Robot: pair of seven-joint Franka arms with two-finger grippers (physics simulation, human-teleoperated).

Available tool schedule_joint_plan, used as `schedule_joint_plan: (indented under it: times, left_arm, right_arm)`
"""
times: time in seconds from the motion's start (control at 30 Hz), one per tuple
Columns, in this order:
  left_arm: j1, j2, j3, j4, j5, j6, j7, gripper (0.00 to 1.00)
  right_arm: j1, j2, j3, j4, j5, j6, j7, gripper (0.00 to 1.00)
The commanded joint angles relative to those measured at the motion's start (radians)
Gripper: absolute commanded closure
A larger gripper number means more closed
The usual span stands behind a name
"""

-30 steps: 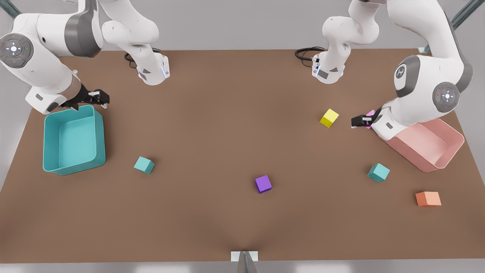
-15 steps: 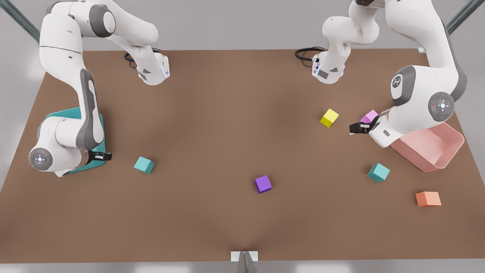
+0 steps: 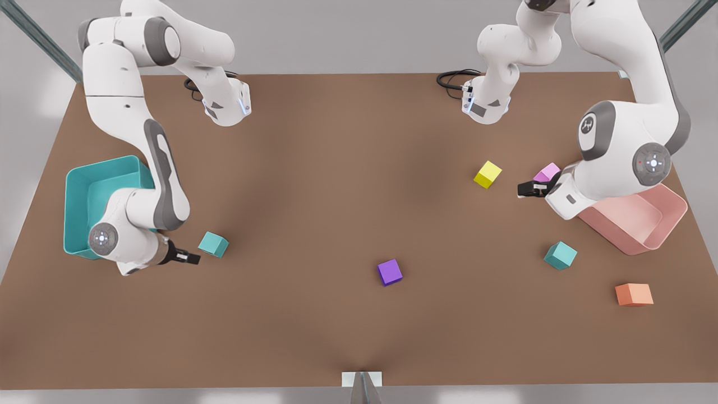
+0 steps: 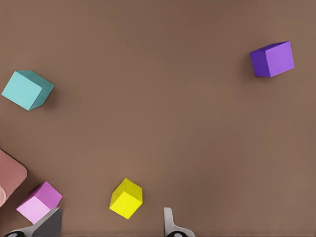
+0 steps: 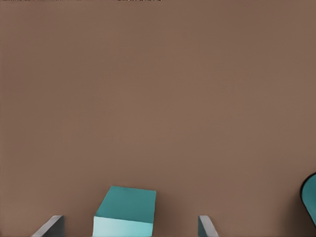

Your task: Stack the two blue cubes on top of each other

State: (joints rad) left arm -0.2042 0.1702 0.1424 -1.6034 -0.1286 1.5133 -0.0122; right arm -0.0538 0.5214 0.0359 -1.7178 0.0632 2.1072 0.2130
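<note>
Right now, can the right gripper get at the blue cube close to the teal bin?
Probably yes. The right gripper is open and sits beside that blue cube, near the teal bin; the right wrist view shows the cube between its fingers with bare table around it.

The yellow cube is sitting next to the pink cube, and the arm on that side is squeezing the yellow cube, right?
No. The left gripper holds nothing: in the left wrist view its open fingers are apart from the yellow cube. The pink cube does sit beside the yellow one.
</note>
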Motion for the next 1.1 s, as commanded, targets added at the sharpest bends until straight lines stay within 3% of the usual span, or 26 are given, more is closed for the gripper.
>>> schedule_joint_plan:
  times: [0.0, 0.23, 0.57, 1.0, 1.07]
  left_arm:
    - [0.000, 0.000, 0.000, 0.000, 0.001, -0.008, 0.012, 0.00]
    - [0.005, 0.002, 0.000, 0.000, 0.001, -0.033, 0.011, 0.00]
    - [0.005, 0.009, 0.000, 0.002, 0.001, -0.035, 0.011, 0.00]
    - [0.011, 0.022, 0.002, 0.002, 0.003, -0.038, 0.008, 0.00]
    - [0.012, 0.022, 0.002, 0.002, 0.003, -0.038, 0.008, 0.00]
  right_arm:
    - [0.011, 0.000, 0.001, -0.012, 0.009, 0.050, 0.166, 0.00]
    - [0.068, -0.069, -0.004, -0.154, 0.020, 0.103, 0.200, 0.00]
    - [0.071, -0.055, -0.005, -0.209, 0.020, 0.132, 0.204, 0.00]
    - [0.069, 0.055, -0.007, -0.209, 0.020, 0.186, 0.203, 0.00]
    - [0.069, 0.060, -0.007, -0.209, 0.020, 0.186, 0.203, 0.07]
